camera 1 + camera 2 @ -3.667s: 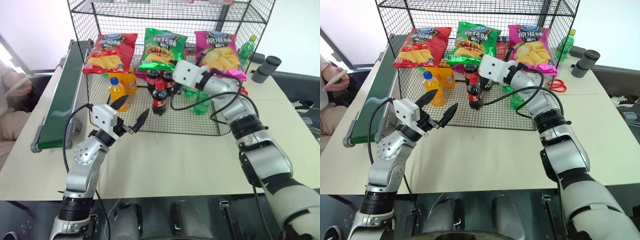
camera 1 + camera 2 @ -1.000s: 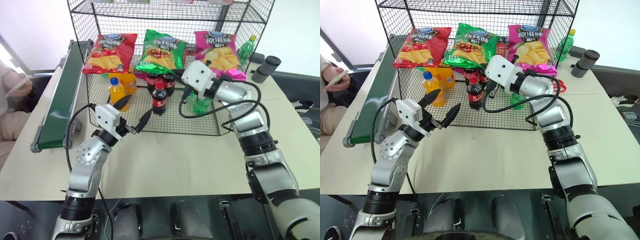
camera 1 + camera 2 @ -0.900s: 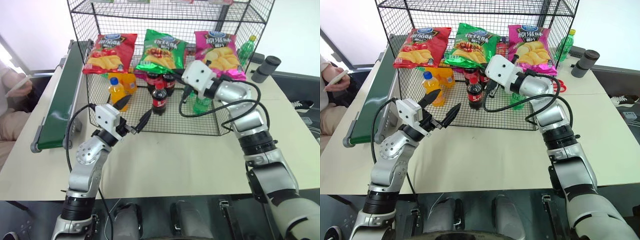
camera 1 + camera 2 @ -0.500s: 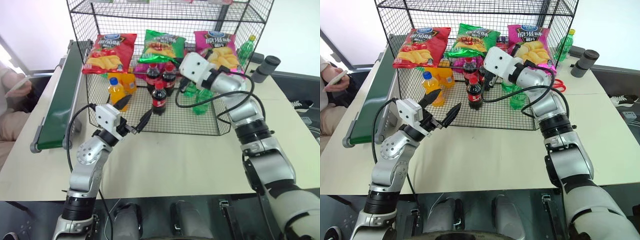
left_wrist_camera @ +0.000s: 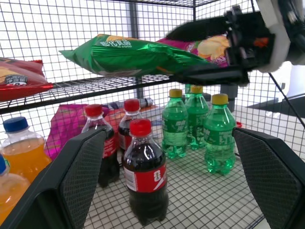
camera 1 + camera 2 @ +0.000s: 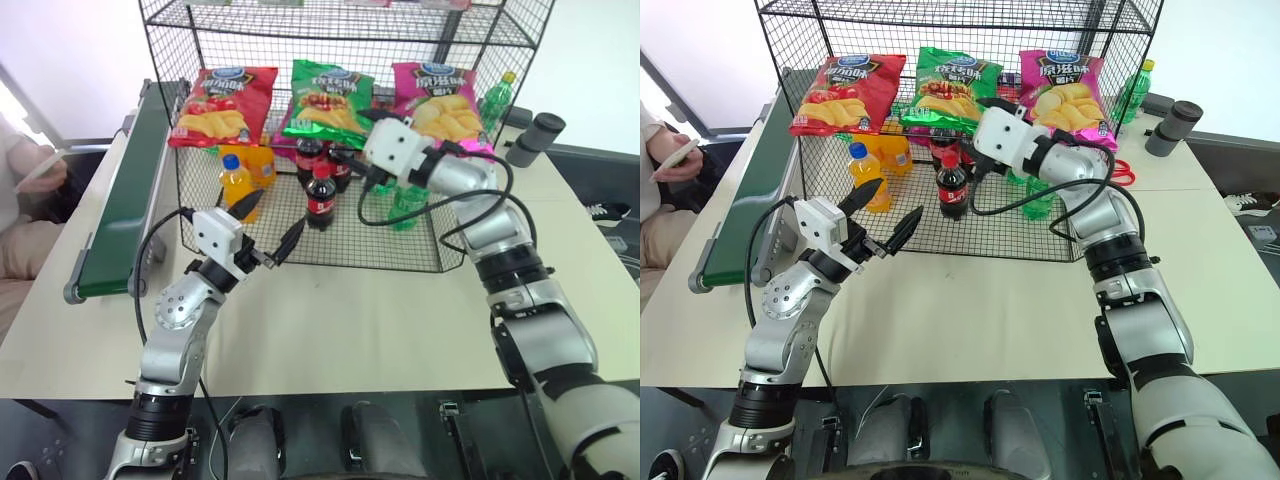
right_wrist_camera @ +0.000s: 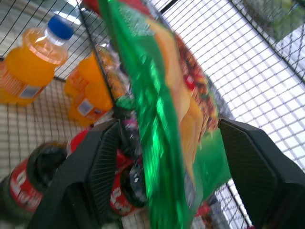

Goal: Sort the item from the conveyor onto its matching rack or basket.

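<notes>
The item, a green crisps bag (image 6: 325, 95), lies on the rack's (image 6: 300, 22) middle shelf between a red bag and a pink bag. My right gripper (image 6: 352, 138) is at the bag's near edge, open, one finger above that edge and one below; the right wrist view shows the bag (image 7: 162, 114) between the spread fingers (image 7: 97, 162). The left wrist view shows those same fingers (image 5: 205, 29) parted at the bag's (image 5: 128, 55) end. My left gripper (image 6: 268, 215) hovers open and empty in front of the rack. The conveyor (image 6: 125, 200) runs along the table's left side.
A red crisps bag (image 6: 215, 105) and a pink crisps bag (image 6: 440, 100) flank the green one. Below stand orange bottles (image 6: 235, 180), cola bottles (image 6: 320, 195) and green bottles (image 6: 405, 200). A dark cup (image 6: 530, 140) stands at the right. A person (image 6: 25, 175) sits at the left.
My right gripper, shut on the green bag and lifting its near edge half a second ago, has opened; the bag's edge is still between the fingers. The left arm is unmoved.
</notes>
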You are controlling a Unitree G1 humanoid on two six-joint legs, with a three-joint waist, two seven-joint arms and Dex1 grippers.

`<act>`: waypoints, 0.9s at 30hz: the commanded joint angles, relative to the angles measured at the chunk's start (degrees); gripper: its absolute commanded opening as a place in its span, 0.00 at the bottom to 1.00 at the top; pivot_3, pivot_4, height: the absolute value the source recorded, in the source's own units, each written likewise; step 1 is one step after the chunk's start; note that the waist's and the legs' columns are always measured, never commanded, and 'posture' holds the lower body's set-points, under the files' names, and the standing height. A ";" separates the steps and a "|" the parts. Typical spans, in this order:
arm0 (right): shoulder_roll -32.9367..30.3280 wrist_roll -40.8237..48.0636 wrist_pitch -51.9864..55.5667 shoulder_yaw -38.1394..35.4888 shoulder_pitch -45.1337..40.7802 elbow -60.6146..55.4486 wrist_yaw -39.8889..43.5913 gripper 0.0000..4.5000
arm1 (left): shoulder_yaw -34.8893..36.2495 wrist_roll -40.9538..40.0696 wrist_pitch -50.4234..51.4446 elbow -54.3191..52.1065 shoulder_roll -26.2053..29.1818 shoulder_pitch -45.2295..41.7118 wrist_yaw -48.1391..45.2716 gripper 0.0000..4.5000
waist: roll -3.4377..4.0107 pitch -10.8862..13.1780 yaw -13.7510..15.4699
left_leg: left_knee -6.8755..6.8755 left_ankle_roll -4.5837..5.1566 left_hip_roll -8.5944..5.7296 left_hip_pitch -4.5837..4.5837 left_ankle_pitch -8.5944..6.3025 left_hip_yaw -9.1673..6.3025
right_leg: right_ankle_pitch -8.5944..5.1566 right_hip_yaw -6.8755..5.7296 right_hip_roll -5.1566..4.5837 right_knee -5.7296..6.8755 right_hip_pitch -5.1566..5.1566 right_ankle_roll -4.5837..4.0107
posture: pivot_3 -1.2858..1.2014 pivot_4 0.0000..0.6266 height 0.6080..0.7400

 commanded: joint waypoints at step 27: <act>-23.36 45.50 38.69 -35.35 55.06 -51.39 25.78 0.77 | 14.21 -16.36 12.58 2.24 24.58 10.05 -22.28 1.00 | -0.08 -0.04 0.19 | 0.03 0.39 -0.01 0.13 -0.23 -0.15 | -0.08 -0.03 -0.03 -0.12 0.22 -0.16 | 0.52 0.24 1.00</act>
